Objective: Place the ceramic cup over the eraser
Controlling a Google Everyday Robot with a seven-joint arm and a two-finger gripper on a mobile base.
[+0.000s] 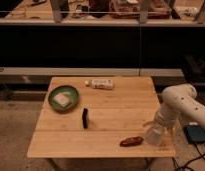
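I find the wooden table central. The white arm enters from the right, partly cut off, and its gripper hangs over the near right corner. The green plate sits far left. The ceramic cup merges with the gripper, so I cannot tell the grip. The eraser is mid-table, its long axis running near-far.

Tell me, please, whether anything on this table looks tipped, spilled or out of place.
Nothing stands out. The eraser stands upright mid-table, the green plate sits flat, the white bottle lies at the back and the reddish-brown object near the front. The hand is at the right front corner, by the ceramic cup.
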